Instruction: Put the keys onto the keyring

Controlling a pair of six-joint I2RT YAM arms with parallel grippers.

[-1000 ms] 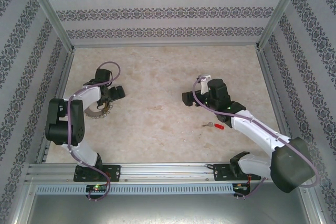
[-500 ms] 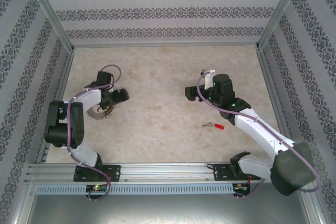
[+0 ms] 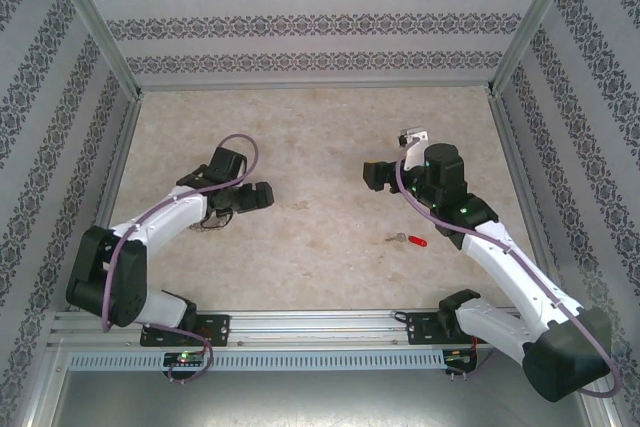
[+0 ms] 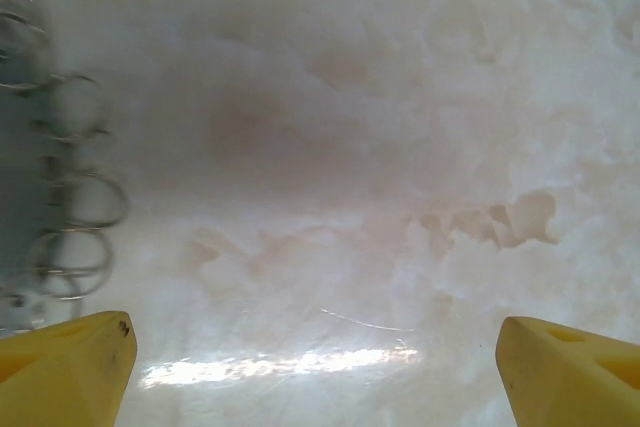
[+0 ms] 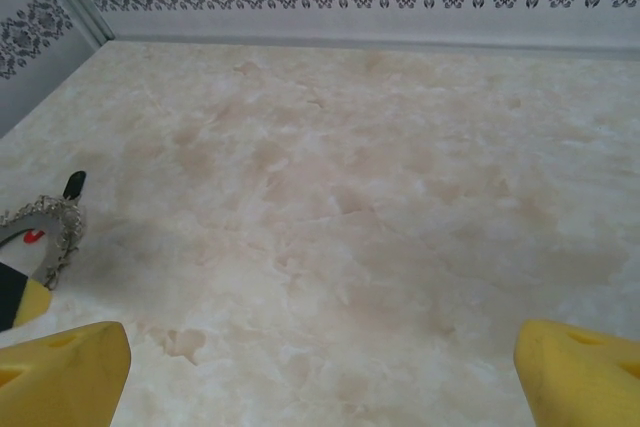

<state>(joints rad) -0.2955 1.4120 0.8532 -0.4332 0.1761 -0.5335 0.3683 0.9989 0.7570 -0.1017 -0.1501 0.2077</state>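
Since a second ago the left arm has unfolded from its tucked elbow and reached out, carrying the left gripper (image 3: pixel 247 193) off the keyring (image 3: pixel 207 221) toward the table (image 3: pixel 310 127) centre. The right arm has stretched too, with its gripper farther from the base. The key (image 3: pixel 410 240) has not shifted.

The left arm now lies long and low, its wrist pitched down. In the left wrist view the left gripper (image 4: pixel 315 372) has its yellow fingertips (image 4: pixel 62 367) spread wide over bare tabletop, grasping nothing. The right arm runs diagonally from its base, and the right gripper (image 3: pixel 380 175) sits at 3 o'clock from the table centre. In the right wrist view the right gripper (image 5: pixel 320 377) is also released, its tips far apart.

The keyring lies at 8 o'clock from the centre, partly under the left arm. Its coiled silver loops (image 4: pixel 65 197) blur at the 9 o'clock edge of the left wrist view. The right wrist view shows its scalloped rim (image 5: pixel 55 227) with a red speck inside. The key, silver with a red head, rests alone at 4 o'clock, well apart from the ring.
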